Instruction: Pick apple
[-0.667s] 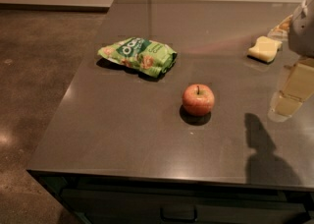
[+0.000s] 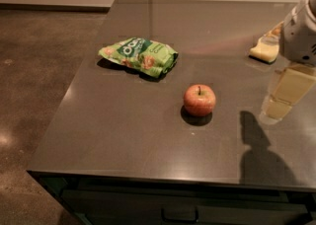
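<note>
Camera view: dark glossy tabletop, brown speckled floor at left. Mid-table, apple upright, well left of gripper hovering at right edge; gripper open.

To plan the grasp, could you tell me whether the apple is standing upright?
Upright: the apple rests with its stem pointing up. The gripper hangs apart, right of it in view.

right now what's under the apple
The apple sits on the dark tabletop, its shadow around its base; the contact spot itself is covered. The hand hovers to the right in view, apart from it.
</note>
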`<act>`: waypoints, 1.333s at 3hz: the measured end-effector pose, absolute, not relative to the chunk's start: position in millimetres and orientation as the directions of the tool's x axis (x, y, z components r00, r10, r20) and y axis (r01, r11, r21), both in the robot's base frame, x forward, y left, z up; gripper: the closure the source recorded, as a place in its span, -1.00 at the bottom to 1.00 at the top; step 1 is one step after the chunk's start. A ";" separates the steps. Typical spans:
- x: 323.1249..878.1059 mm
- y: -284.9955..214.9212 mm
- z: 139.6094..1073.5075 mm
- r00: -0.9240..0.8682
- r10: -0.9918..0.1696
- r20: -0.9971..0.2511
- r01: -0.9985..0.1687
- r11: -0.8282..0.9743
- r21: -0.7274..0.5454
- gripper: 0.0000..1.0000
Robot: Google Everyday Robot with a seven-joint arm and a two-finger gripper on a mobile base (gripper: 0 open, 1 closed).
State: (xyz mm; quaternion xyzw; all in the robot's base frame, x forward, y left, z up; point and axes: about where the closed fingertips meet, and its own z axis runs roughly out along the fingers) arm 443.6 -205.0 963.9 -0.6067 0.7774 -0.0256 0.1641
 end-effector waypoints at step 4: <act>491.5 -136.8 882.7 -0.248 -0.901 -0.356 -0.930 0.324 -0.175 -1.00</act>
